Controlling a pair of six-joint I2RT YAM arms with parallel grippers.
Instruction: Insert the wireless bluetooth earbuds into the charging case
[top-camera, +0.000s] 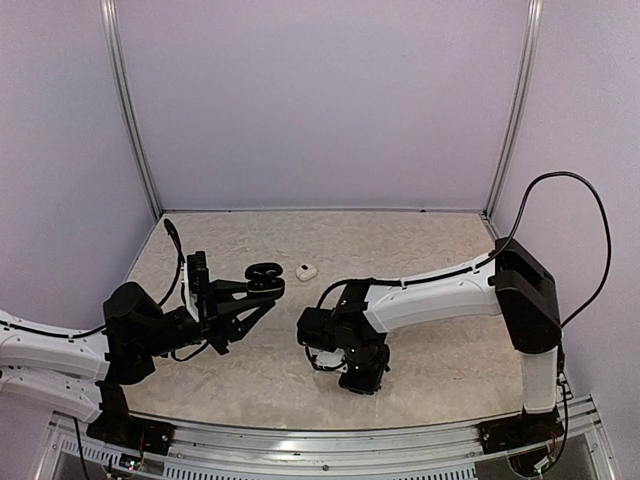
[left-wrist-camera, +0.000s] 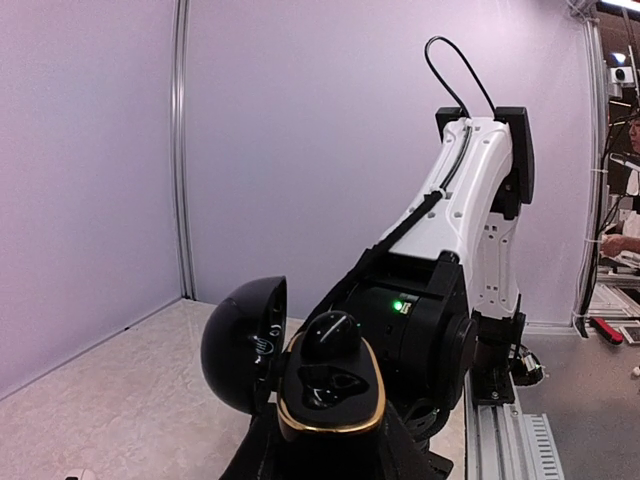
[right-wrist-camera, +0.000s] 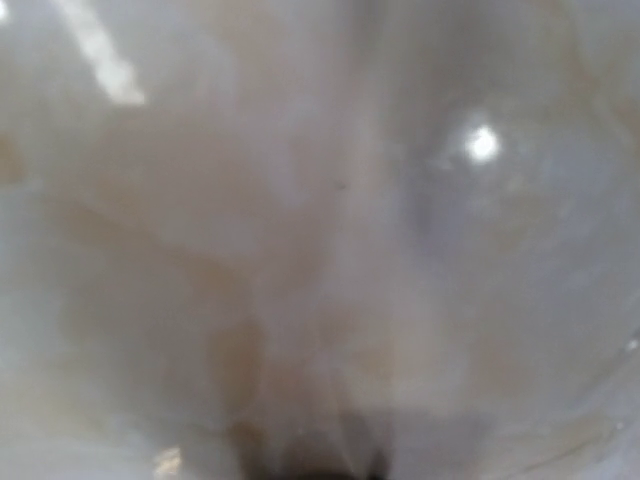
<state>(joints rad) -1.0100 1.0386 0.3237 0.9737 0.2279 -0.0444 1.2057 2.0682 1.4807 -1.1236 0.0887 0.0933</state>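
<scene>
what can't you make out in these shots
1. Right wrist view: all blur, lens too close; no earbud or fingers identifiable.
2. Top view: right pincer tips hidden under its own wrist; open or shut unclear.
3. Top view: small white item too small to identify.
4. Left wrist view: charging case lower socket too dark to judge filled or empty.

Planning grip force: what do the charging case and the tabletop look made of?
The charging case: glossy black, probably hard plastic, judging by its sharp reflections; its gold rim looks metallic, perhaps only plated. The tabletop: beige, marble-patterned, shiny under glare; stone or laminate, cannot tell.
</scene>
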